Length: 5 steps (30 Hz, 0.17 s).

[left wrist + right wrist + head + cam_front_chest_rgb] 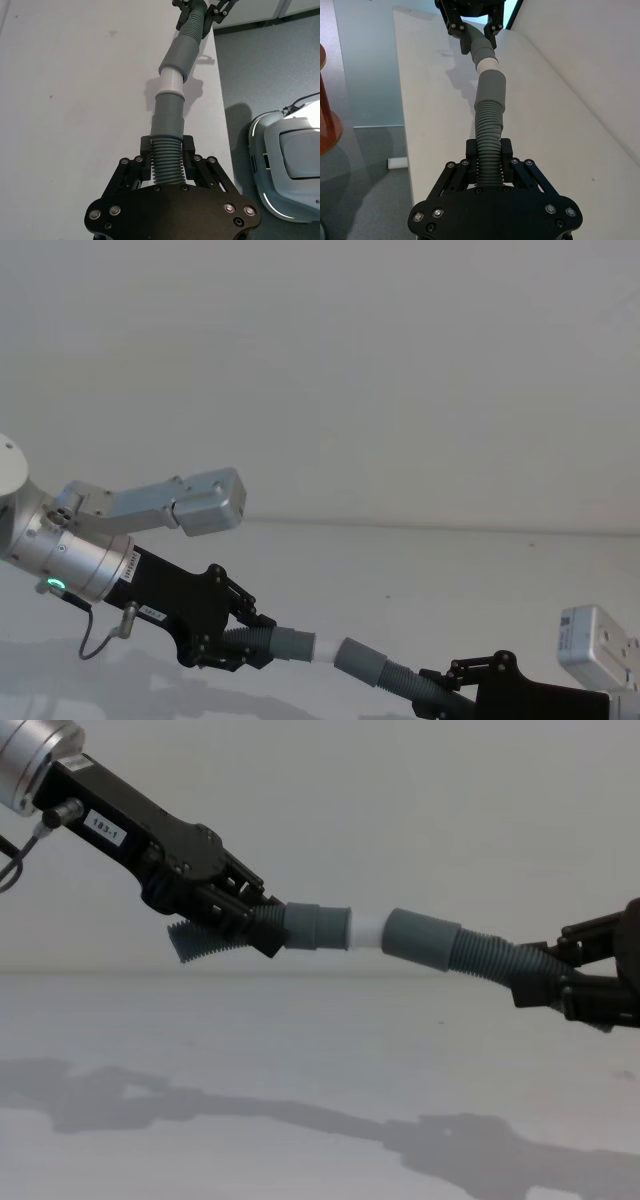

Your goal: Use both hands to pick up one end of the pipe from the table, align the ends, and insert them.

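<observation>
Aloft, left gripper (262,925) clamping white-tipped pipe (318,928), right gripper (545,982) clamping socket pipe (440,944), ends touching.

Surface (300,1050): plain white, matte, flat. Meets a pale wall (350,370) at its far edge. A few small dark specks on the top in the head and wrist views. Soft grey shadows fall across the near part in the chest view. One long edge borders grey floor (270,65).
</observation>
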Available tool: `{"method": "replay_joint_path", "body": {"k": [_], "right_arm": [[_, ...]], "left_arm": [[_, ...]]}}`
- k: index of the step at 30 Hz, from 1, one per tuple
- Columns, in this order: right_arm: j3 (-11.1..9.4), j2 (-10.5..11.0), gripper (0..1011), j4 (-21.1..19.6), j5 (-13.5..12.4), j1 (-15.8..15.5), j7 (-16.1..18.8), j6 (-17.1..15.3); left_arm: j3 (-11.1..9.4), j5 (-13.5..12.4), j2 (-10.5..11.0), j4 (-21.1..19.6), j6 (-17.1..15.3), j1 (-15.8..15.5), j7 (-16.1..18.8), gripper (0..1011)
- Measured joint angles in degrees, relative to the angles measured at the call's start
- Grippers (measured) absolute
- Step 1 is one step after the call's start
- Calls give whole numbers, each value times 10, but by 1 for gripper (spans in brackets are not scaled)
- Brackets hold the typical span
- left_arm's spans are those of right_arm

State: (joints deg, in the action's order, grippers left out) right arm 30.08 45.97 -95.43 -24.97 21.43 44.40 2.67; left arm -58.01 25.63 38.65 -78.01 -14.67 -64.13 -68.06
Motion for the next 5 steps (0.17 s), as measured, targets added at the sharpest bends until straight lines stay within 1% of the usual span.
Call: {"method": "replay_joint_path", "body": {"k": [5], "right_arm": [[0, 0, 251, 0, 1, 0, 0, 1]], "left_arm": [[0, 0, 0, -1, 0, 0, 1, 329]]}}
